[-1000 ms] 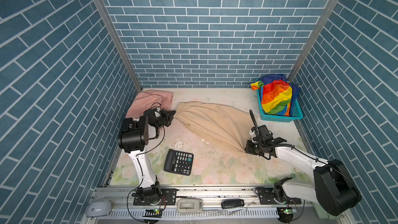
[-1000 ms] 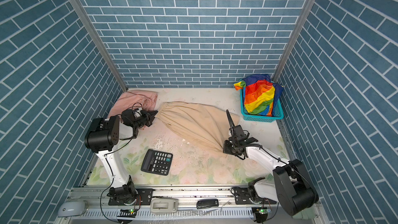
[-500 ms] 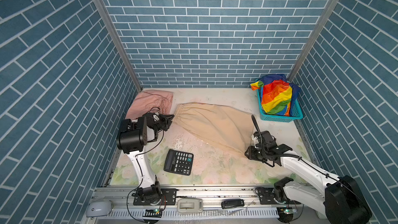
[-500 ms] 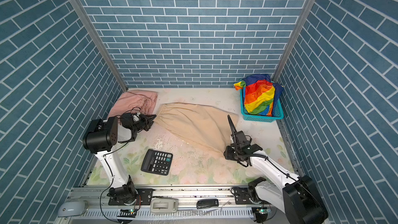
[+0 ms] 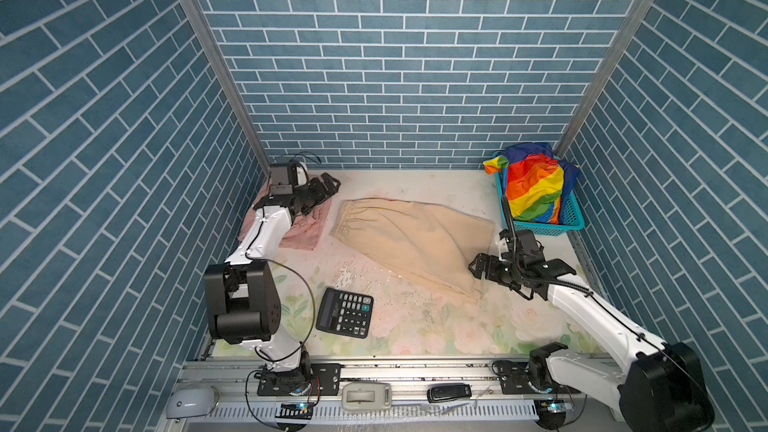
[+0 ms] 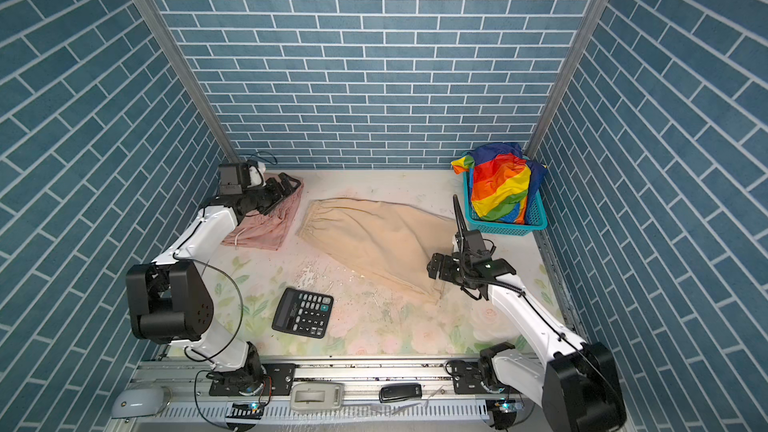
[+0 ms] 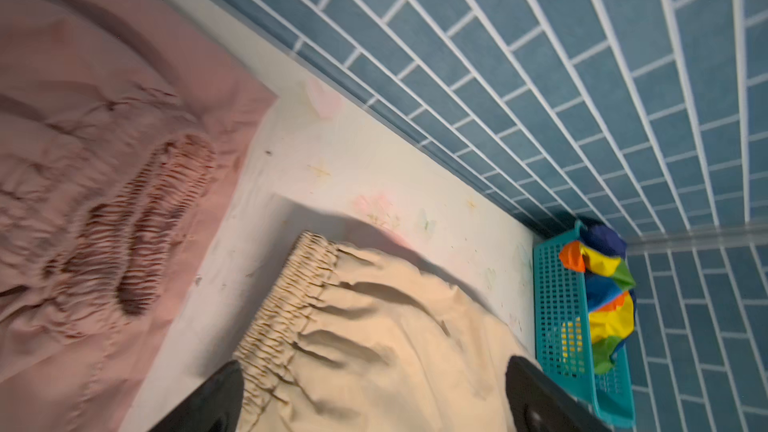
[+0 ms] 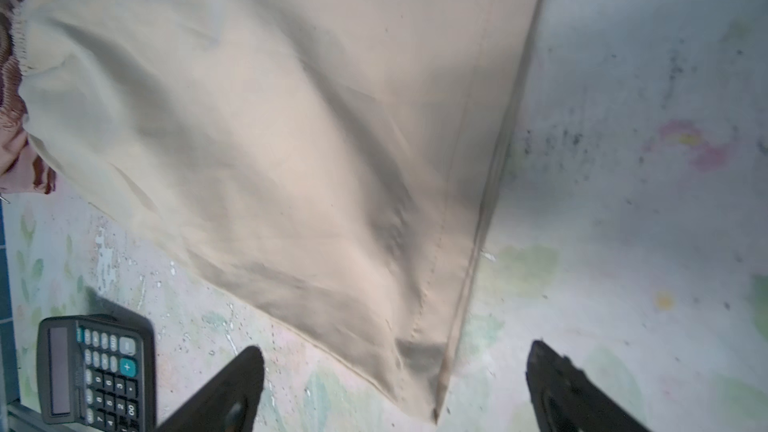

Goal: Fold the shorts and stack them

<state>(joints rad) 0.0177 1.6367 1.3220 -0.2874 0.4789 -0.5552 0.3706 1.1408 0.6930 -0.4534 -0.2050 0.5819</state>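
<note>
Left hand [image 5: 328, 184] gapes above the pink shorts [image 5: 303, 231]; right hand [image 5: 477, 270] gapes beside the beige shorts [image 5: 415, 234].

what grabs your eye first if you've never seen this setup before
The shiny rainbow-striped shorts jump out first, bunched up in the teal basket at the far right corner. Next come the beige shorts, spread flat across the middle of the table, with the salmon-pink shorts lying at the far left. A black calculator sits nearer the front, left of centre.
</note>
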